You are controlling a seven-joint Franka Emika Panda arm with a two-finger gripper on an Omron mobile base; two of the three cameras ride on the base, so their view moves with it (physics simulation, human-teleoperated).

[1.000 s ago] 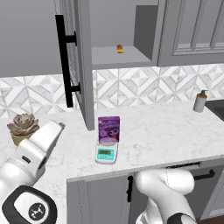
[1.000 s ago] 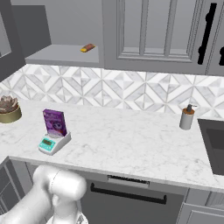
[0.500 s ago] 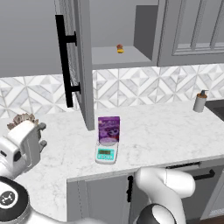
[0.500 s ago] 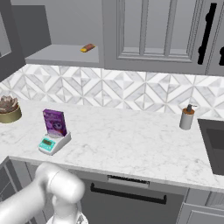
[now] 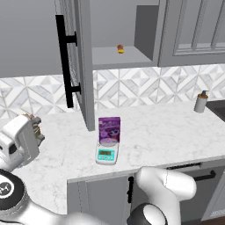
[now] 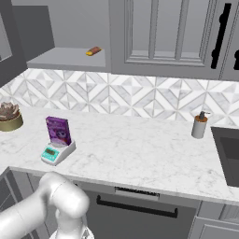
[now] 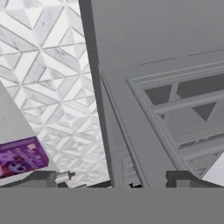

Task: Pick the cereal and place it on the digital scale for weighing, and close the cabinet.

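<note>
Your cereal (image 5: 109,130) stands upright on the scale (image 5: 107,152), at the far end of it with the display panel on the near side. Both sit on the worktop (image 5: 167,127), near its front edge. From the right base view you see the same pair, cereal (image 6: 58,130) on scale (image 6: 57,151), toward the left of the worktop (image 6: 140,149).

The cabinet (image 5: 81,61) is open: its door swings out toward you, edge-on, with the black bar handle (image 5: 66,61) on its left face. Inside, a small orange-red item (image 5: 120,48) lies on the shelf (image 5: 114,57).

Your gripper (image 7: 111,177) points at the door's panelled face (image 7: 175,105); the two finger tips stand well apart with nothing between them, so it is released. In the hand view the cereal (image 7: 22,157) shows at the lower left, tilted by the camera's roll.

At the left of the worktop sits a succulent pot (image 6: 9,116). In the left base view the arm's hand (image 5: 19,140) is in front of it. A soap dispenser (image 5: 201,102) stands far right, beside the sink (image 6: 228,154).
</note>
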